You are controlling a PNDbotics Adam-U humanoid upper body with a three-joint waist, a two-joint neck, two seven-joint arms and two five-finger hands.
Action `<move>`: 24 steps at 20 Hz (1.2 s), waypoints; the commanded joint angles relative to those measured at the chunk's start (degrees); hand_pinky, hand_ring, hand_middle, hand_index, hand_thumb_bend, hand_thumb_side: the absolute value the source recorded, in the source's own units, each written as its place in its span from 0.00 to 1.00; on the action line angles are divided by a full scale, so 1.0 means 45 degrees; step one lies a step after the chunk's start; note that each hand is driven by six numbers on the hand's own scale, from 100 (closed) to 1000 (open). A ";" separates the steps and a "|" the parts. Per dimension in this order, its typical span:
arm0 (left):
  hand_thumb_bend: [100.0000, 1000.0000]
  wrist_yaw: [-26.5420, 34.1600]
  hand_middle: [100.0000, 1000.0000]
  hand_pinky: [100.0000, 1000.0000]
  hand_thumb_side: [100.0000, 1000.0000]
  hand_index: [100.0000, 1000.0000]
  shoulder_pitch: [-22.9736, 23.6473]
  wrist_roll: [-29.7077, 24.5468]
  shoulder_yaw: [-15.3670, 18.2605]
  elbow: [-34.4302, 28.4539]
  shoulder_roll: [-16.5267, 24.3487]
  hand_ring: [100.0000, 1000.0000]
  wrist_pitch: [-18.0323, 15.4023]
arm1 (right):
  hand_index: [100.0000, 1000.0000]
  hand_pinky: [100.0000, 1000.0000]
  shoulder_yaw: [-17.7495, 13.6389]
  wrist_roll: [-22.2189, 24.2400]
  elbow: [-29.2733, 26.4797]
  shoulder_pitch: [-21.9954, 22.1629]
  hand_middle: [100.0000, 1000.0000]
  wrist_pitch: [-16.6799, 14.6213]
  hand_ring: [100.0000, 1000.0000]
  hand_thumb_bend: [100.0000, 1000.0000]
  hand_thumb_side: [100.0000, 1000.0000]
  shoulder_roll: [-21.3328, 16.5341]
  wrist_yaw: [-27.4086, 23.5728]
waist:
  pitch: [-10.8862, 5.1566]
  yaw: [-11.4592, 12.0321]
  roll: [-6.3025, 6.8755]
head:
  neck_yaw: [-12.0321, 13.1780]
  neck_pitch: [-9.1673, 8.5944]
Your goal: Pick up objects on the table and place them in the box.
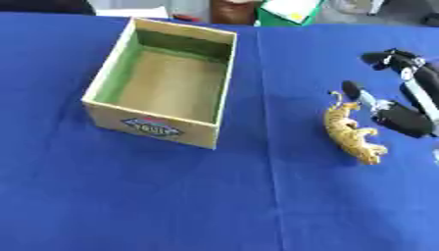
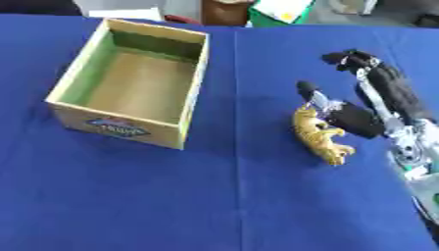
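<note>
A yellow toy tiger point(image 1: 352, 131) lies on the blue tablecloth at the right. My right hand point(image 2: 356, 115) comes in from the right and is held well above the table by the toy, its thumb point(image 2: 310, 95) near the toy's upper end and its fingers point(image 2: 352, 60) stretched out farther back. The hand is open and holds nothing. An open cardboard box point(image 1: 167, 81) with a green inner wall stands at the left, empty inside. My left hand shows in neither view.
The blue cloth point(image 1: 171, 196) covers the whole table, with a fold line running down its middle. Beyond the far edge sit a green and white object point(image 1: 287, 11) and a brown object point(image 1: 231, 11).
</note>
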 commanded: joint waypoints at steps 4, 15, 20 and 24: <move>0.00 0.0069 0.49 0.50 0.59 0.70 -0.0127 0.0027 0.0079 -0.0217 0.0226 0.46 0.0013 | 0.87 0.85 -0.0187 0.0173 -0.0179 -0.0075 0.75 -0.0036 0.76 0.38 1.00 -0.0144 -0.0064 | -0.0272 0.0011 0.0019 | -0.0056 -0.0154; 0.00 0.0023 0.49 0.50 0.59 0.70 -0.0109 0.0057 0.0118 -0.0217 0.0257 0.46 0.0019 | 0.84 0.85 -0.0130 0.0985 -0.0179 0.0061 0.74 0.0246 0.79 0.57 1.00 -0.0490 0.0754 | -0.0299 0.0005 -0.0038 | -0.0172 0.0071; 0.00 -0.0003 0.49 0.50 0.59 0.70 -0.0108 0.0043 0.0121 -0.0217 0.0261 0.46 0.0035 | 0.82 0.84 0.0190 0.1919 -0.0179 0.0189 0.73 0.0464 0.80 0.60 1.00 -0.1008 0.1737 | -0.0285 0.0011 -0.0113 | -0.0289 0.0225; 0.00 -0.0015 0.49 0.50 0.59 0.70 -0.0120 0.0018 0.0109 -0.0217 0.0254 0.46 0.0048 | 0.80 0.83 0.0776 0.2684 -0.0179 0.0336 0.71 0.0617 0.76 0.63 1.00 -0.0945 0.3812 | -0.0256 0.0039 -0.0167 | -0.0337 0.0193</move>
